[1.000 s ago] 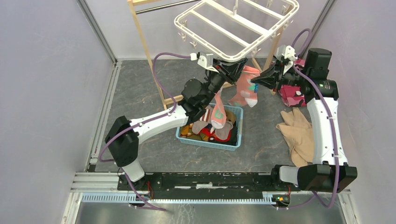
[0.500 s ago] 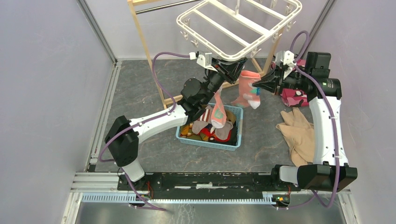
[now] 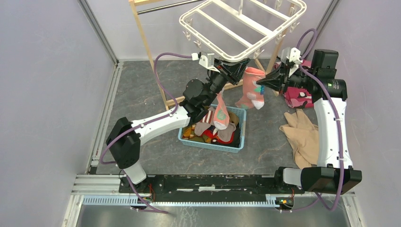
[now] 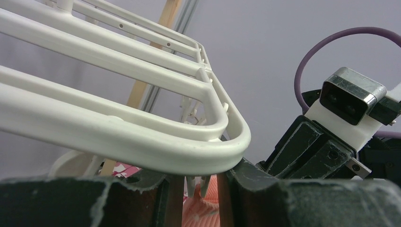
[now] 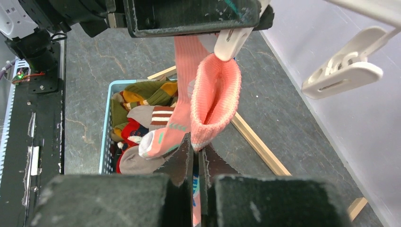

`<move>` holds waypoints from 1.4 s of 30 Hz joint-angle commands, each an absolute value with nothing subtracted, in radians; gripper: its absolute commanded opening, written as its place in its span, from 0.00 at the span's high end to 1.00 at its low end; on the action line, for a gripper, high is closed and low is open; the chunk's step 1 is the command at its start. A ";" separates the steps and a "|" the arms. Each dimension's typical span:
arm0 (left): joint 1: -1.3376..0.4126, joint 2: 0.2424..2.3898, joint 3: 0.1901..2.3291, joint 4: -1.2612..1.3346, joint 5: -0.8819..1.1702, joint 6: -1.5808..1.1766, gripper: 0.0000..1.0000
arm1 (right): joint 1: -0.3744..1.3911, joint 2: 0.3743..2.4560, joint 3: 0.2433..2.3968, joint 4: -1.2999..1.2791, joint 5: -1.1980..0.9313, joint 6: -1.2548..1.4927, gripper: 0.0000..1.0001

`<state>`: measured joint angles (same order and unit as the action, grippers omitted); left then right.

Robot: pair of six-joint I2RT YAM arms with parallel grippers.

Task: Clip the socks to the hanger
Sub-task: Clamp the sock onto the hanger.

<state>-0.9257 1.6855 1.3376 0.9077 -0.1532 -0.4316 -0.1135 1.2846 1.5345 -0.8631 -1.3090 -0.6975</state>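
Holds a pink sock (image 3: pixel 250 90) (image 5: pixel 215 94) in the right hand (image 3: pixel 259 86) (image 5: pixel 195 151), closed on its edge just under the open cuff, below the near rim of the white hanger (image 3: pixel 236 56) (image 4: pixel 142 142). Straddles a clip (image 5: pixel 231 40) (image 4: pixel 196 184) on that rim with the left hand (image 3: pixel 235 71) (image 4: pixel 197 194); cannot tell whether squeezing it. Below, on the bench (image 3: pixel 142 94), more socks (image 3: pixel 222 116) in a blue basket (image 3: pixel 239 137).
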 commanded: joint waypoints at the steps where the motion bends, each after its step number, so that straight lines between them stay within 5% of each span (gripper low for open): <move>1: -0.917 1.641 1.339 0.956 -0.153 -0.471 0.81 | -0.118 1.277 1.543 -0.736 -1.351 -0.593 1.00; 26: -0.914 1.664 1.361 0.957 -0.147 -0.482 0.81 | -0.084 1.275 1.548 -0.788 -1.382 -0.641 1.00; 42: -0.914 1.669 1.361 0.958 -0.142 -0.488 0.81 | -0.051 1.254 1.515 -0.499 -1.356 -0.386 1.00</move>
<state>-0.9203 1.6855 1.3365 0.9154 -0.1463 -0.4492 -0.0692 1.2827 1.5276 -0.6315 -1.3521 -0.4808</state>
